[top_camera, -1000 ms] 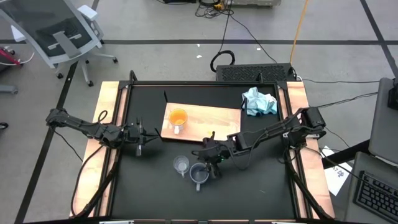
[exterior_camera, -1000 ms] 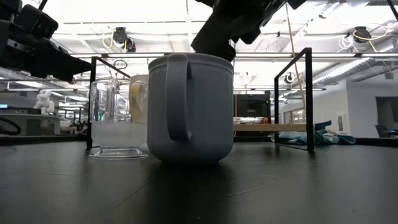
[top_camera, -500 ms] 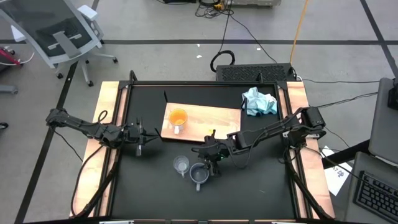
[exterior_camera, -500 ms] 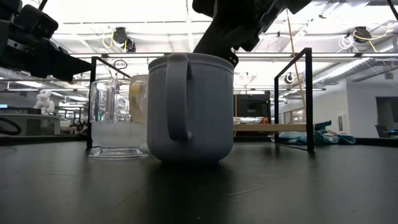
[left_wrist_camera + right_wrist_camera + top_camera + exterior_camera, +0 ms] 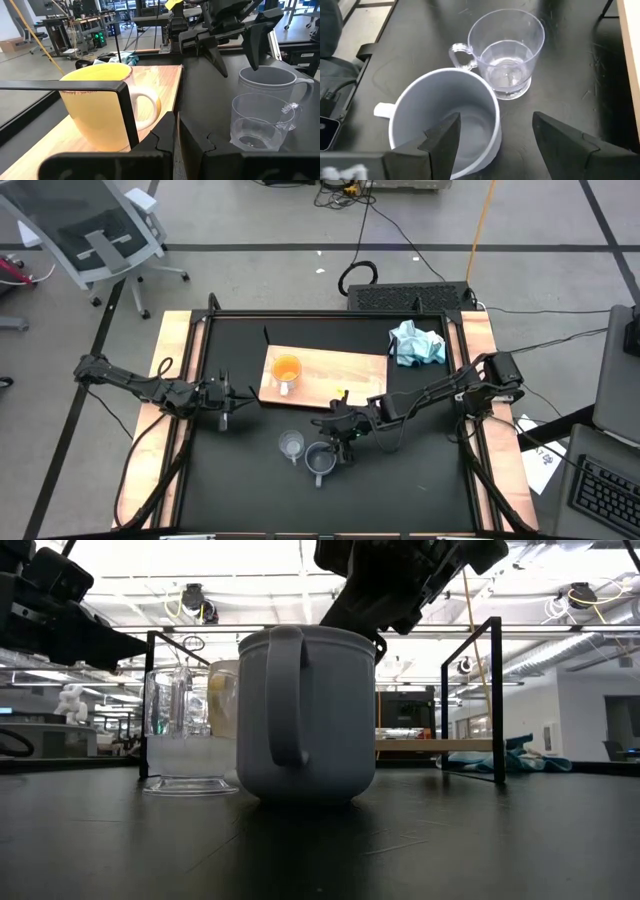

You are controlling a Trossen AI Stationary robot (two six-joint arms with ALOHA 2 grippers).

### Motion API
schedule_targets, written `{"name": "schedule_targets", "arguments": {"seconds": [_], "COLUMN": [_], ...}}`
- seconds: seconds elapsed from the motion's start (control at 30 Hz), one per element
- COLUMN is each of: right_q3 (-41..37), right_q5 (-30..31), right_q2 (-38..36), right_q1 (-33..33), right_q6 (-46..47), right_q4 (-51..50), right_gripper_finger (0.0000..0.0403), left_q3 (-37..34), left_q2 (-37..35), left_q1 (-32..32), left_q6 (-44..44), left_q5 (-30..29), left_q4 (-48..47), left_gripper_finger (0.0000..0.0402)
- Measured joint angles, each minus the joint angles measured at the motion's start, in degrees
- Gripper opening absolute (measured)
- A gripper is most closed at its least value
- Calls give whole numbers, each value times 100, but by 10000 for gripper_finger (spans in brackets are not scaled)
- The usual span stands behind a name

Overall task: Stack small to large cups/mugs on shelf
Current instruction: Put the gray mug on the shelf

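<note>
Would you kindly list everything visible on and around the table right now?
Orange ceramic mug with white handle: one, on the board's left end.
Blue-grey mug with handle: one, on the black tabletop, front centre.
Clear glass cup: one, beside the blue-grey mug.
Light-wood rectangular board: one, table's centre back.
Light-blue crumpled cloth: one, back right.
Grey office chair: one, on the floor behind.
Left pincer: shut, empty, left of the board.
Right pincer: open, straddling the blue-grey mug's rim.

A grey floor [image 5: 250, 225] crossed by dark lines surrounds the bench. A white office chair [image 5: 95, 235] stands nearby. Bright ceiling lights [image 5: 250, 570] glare overhead.
</note>
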Motion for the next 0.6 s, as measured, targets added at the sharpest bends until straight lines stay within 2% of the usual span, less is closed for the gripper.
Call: {"name": "schedule_targets", "arguments": {"seconds": [0.6], "right_q3": [-421], "right_q5": [28], "right_q2": [-2], "right_q1": [5], "right_q6": [24], "right_q4": [528], "right_gripper_finger": [238], "left_q3": [0], "left_q2": [0], "left_q1": [2], "left_q6": [-8], "left_q5": [2], "left_q4": [0], "left_gripper_finger": [26]}}
